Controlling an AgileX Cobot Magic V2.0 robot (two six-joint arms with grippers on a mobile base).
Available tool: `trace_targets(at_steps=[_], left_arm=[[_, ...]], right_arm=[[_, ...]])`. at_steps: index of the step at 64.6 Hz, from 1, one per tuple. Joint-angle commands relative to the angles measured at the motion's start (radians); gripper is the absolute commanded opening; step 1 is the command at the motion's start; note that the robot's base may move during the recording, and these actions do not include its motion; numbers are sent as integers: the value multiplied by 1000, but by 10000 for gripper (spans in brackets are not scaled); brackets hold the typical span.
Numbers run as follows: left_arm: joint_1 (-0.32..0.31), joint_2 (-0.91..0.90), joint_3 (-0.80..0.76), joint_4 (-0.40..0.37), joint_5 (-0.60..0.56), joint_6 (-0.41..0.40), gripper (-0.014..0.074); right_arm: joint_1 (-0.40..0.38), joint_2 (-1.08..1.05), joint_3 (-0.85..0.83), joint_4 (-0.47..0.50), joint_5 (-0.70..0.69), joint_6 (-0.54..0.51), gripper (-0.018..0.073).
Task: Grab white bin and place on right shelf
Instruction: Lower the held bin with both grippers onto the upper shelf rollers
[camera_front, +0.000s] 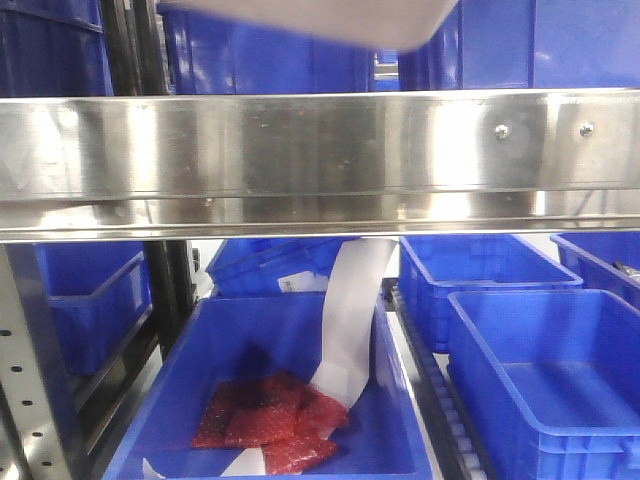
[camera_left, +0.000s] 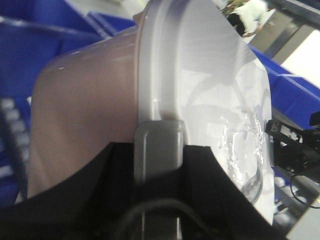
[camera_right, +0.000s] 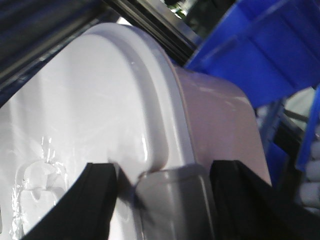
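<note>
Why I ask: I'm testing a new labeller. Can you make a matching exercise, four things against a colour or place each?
Things:
1. white bin
2. right shelf
3. red packets
4. paper strip

Descriptions:
A. shiny steel, two screws
B. lying in the blue crate
C. white, hanging down into that crate
D. topmost in the front view

Pairs: 1-D, 2-A, 3-B, 4-C.

Blue plastic crates crowd the lower level. The front crate (camera_front: 250, 330) holds flat red packets (camera_front: 265, 425), with a long white paper strip (camera_front: 350, 310) trailing down into it, and another open crate (camera_front: 540, 400) sits just to its right. More stacked blue crates (camera_front: 260, 55) fill the upper background, and a perforated metal upright (camera_front: 30, 380) stands at the left.
</note>
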Motion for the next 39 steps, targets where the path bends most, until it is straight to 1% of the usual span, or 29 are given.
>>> trace_targets(at_steps=[1,9,13,17,19,21,23,24,25,27,28,29,30,33,34,36,39], left_arm=[[-41,3,-30,-58,100,37,-126],[-41,39,-30,-48,97,37,-118],[-41,51,-30,-22,93,37,-85],[-41,62,-30,-3,93,37,-28],[-41,67,-30,7,93,37,10],[-41,72,-30,12,95,37,80],[-41,74,-30,15,95,37,134],[-41,74,-30,15,95,37,176],[-41,76,-30,15,95,37,191],[-39,76,-30,20,93,37,262],[-39,76,-30,20,91,37,290],[-39,76,-30,22,91,37,316],[-39,76,-30,24,88,37,342],[-37,76,-30,26,78,37,409],[-37,76,-30,26,75,37,430],[-35,76,-30,26,72,37,472],[-30,76,-30,27,71,37,510]], right_arm=[[70,-32,-64,158,224,13,57],[71,10,-64,158,225,13,57],[71,24,-65,158,226,13,59],[71,33,-67,158,226,13,74],[71,38,-71,158,231,13,107],[71,39,-74,157,233,11,161],[71,39,-74,157,233,10,236],[71,39,-74,157,233,9,272],[71,39,-74,157,233,9,311],[71,39,-74,157,230,9,394],[71,39,-74,157,229,9,437],[71,39,-74,156,228,9,501],[71,39,-74,155,228,9,521],[68,39,-76,144,223,9,636],[68,39,-78,137,220,7,649],[68,39,-82,119,215,5,636],[66,38,-87,103,206,3,633]])
